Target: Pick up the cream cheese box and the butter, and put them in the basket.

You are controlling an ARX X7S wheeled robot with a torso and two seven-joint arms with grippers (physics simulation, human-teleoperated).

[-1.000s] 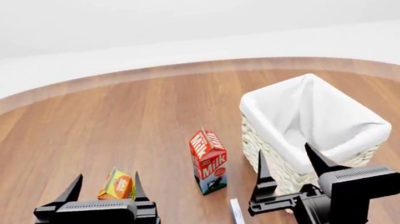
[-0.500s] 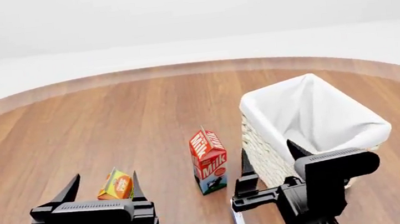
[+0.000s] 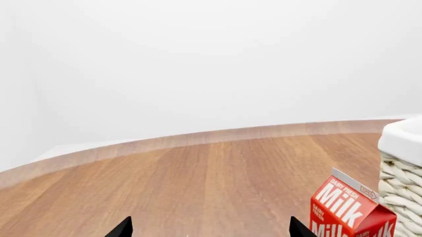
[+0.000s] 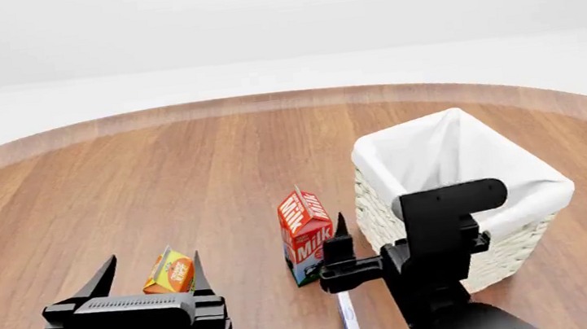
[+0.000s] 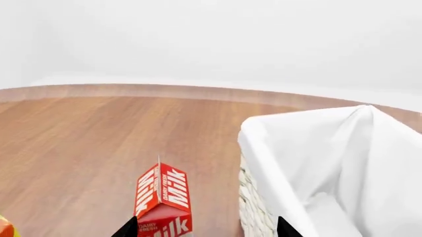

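Matte black arms, boxy wrists, pointed-finger left claw (image 4: pixel 147 274)

A red-and-white milk carton (image 4: pixel 307 237) and an orange carton (image 4: pixel 170 271) stand on the wooden table (image 4: pixel 142 180).

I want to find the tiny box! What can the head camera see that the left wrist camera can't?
Only the head view shows the cream cheese box lying flat on the table, the orange carton and both arms, with the right pincer beside the milk carton. The left wrist view shows nothing extra, only its own left pincer tips from behind. Both show the milk carton, the basket and the wooden table.
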